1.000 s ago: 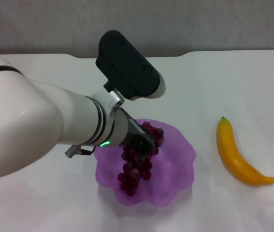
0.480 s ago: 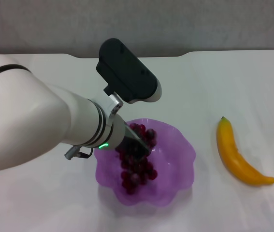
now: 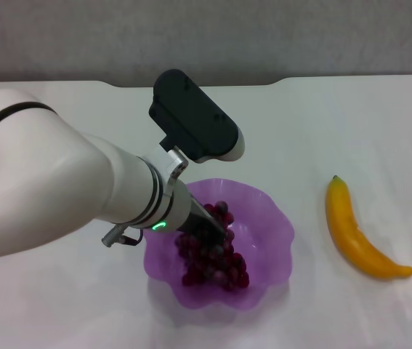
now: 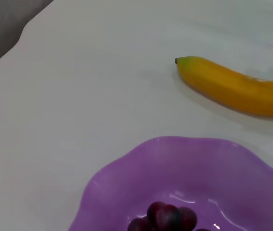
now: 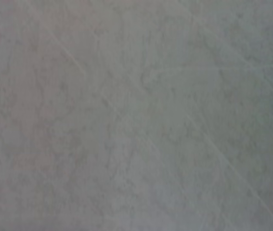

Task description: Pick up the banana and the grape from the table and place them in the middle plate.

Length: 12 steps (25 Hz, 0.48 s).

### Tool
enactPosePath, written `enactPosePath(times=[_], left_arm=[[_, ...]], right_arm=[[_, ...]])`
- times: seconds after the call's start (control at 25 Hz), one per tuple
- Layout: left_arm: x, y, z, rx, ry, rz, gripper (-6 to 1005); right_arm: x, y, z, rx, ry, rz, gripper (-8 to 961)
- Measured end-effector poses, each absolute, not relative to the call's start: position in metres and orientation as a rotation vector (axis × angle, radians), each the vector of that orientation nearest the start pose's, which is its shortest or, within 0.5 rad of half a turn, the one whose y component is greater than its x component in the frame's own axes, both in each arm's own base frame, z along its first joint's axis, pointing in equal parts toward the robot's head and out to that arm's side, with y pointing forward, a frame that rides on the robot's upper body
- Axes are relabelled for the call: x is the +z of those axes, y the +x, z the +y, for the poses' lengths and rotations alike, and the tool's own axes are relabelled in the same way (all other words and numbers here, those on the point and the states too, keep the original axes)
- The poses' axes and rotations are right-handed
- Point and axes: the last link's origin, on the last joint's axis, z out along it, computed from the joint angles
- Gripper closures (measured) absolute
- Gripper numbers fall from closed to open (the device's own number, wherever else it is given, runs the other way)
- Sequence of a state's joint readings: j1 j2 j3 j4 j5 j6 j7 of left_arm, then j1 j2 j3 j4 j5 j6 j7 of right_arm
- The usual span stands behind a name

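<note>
The grape (image 3: 216, 265) bunch lies piled inside the purple middle plate (image 3: 275, 240) at the front centre of the table (image 3: 336, 123). My left gripper (image 3: 213, 231) reaches down into the plate and is still shut on the top of the bunch. The left wrist view shows a few grapes (image 4: 167, 219) in the plate (image 4: 126, 173) and the banana (image 4: 232, 86) beyond it. The banana (image 3: 358, 233) lies on the table to the right of the plate, apart from it, dark-green tip pointing to the rear. My right gripper is out of view.
The left arm's dark wrist housing (image 3: 195, 116) hangs above the plate's rear rim. The table's notched rear edge (image 3: 278, 81) runs along the back. The right wrist view shows only a plain grey-white surface.
My left gripper has lowered the grape bunch from hanging above the plate until it rests piled on the plate's bottom. The banana has not moved.
</note>
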State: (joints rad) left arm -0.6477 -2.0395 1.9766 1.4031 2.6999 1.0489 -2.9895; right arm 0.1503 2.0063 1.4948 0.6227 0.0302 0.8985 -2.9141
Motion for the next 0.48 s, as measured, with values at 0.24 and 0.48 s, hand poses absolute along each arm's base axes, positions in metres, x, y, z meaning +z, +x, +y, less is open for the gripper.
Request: enactPosePath(times=[0.24,0.48], left_arm=[[-0.0838,-0.1096,0.3522,0.317,-2.516,-0.522,837],[-0.0875,-0.1086,0.3498,0.333,-2.527,-0.505,820]], right_arm=[[0.0422,0.3412,0.3205,0.617,-1.613,0.452,117],[0.0415,0.34,0.3207,0.618,-1.617,0.446,118]])
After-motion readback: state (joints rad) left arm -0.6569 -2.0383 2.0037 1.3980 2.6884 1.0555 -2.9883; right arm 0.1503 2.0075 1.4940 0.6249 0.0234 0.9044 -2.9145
